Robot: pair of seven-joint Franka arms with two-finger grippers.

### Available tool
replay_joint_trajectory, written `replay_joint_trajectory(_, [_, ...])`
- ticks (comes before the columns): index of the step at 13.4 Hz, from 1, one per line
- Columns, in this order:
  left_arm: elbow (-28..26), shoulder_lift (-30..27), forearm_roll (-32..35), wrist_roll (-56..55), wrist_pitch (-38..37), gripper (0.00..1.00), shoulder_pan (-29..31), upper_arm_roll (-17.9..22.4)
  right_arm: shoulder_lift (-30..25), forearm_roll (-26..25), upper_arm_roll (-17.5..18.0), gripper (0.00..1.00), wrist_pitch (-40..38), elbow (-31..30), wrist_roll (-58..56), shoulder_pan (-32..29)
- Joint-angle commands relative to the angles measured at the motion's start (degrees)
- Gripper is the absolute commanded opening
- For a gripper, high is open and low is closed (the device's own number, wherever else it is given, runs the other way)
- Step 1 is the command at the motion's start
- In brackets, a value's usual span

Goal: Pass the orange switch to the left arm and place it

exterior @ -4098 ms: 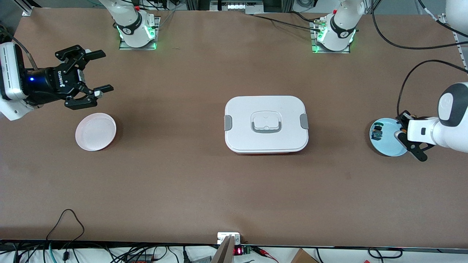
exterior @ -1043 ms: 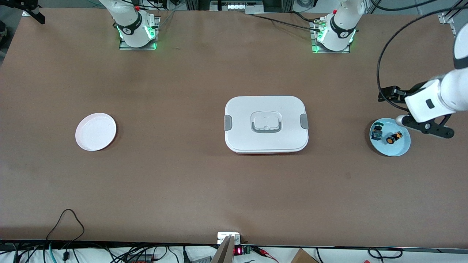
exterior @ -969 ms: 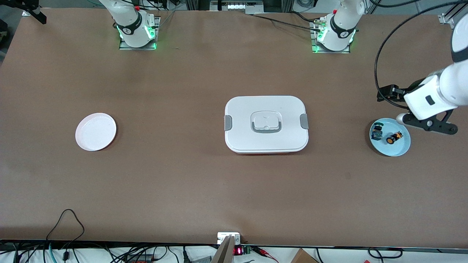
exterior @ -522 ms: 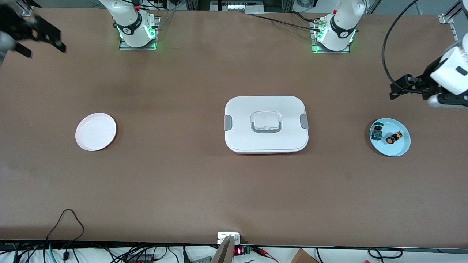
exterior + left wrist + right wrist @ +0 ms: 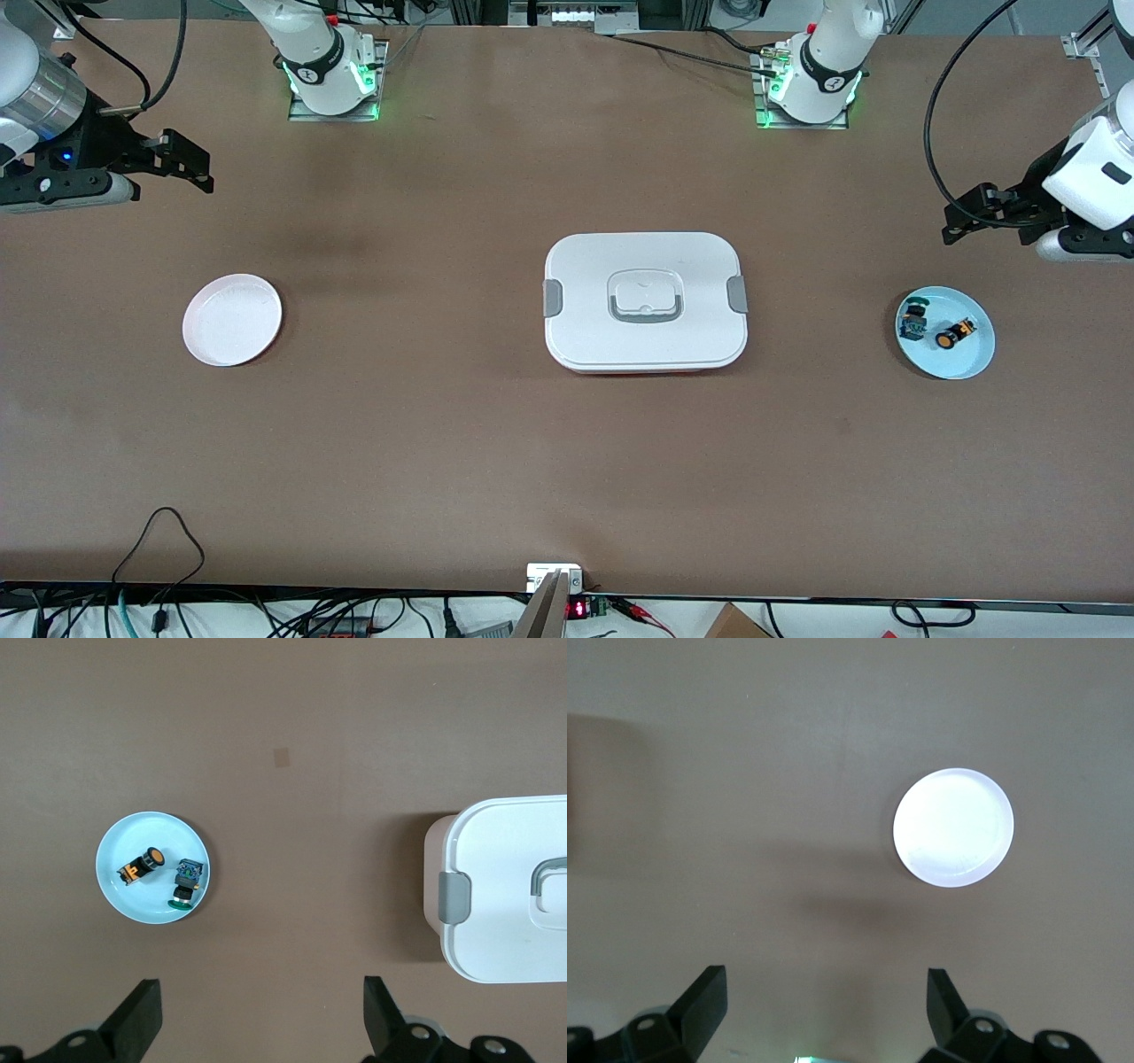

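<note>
Starting at the right arm's end, the right claw [image 5: 182, 164] is held over bare counter [image 5: 443, 443], fingers spread wide and empty, with a white plate [image 5: 232, 319] at its five o'clock. The box [image 5: 645, 301] is seen mid-counter, lid shut. On a blue plate [image 5: 961, 359] the orange switch [image 5: 953, 334] lies beside a green-capped part [image 5: 912, 321]. At the plate's one o'clock the left claw [image 5: 970, 217] is held aloft, fingers apart, gripping nothing.
</note>
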Motion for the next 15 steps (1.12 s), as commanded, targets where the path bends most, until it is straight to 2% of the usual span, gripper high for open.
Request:
replay_joint_trajectory(1, [0.1,-0.9,-0.2,-0.2,-0.8,1.00,-0.3,0.1,0.8,-0.1,0.0,1.00,0.8,0.4,-0.3,0.3])
replay_joint_trajectory(9, [0.7,-0.7,1.3,-0.2,-2.9,1.00,-0.6,-0.1,2.6,-0.1,0.0,1.00,0.7,2.2,-0.4,0.3])
replay_joint_trajectory(10, [0.8,-0.7,1.3,-0.2,-3.0,1.00,-0.6,-0.4,2.5,0.0,-0.3,1.00,0.2,2.7,-0.4,1.0])
replay_joint_trajectory(11, [0.8,-0.7,1.3,-0.2,-3.0,1.00,-0.6,-0.5,2.4,-0.6,-2.3,1.00,0.0,2.7,0.3,5.1])
replay_joint_trajectory(12, [0.7,-0.7,1.3,-0.2,-3.1,1.00,-0.7,-0.7,2.7,-1.0,-10.2,1.00,0.1,2.7,0.6,13.4])
replay_joint_trajectory(13, [0.8,-0.6,1.3,-0.2,-3.4,1.00,-0.7,-1.0,3.6,-1.3,-20.4,1.00,0.4,2.7,0.6,22.8])
replay_joint_trajectory(14, [0.8,-0.6,1.3,-0.2,-3.4,1.00,-0.7,-1.2,4.1,-1.8,-26.9,1.00,0.5,2.7,0.6,29.0])
replay_joint_trajectory(15, [0.8,-0.5,1.3,0.0,-3.6,1.00,-0.6,-1.2,4.2,-1.9,-28.8,1.00,0.4,2.7,0.5,30.6])
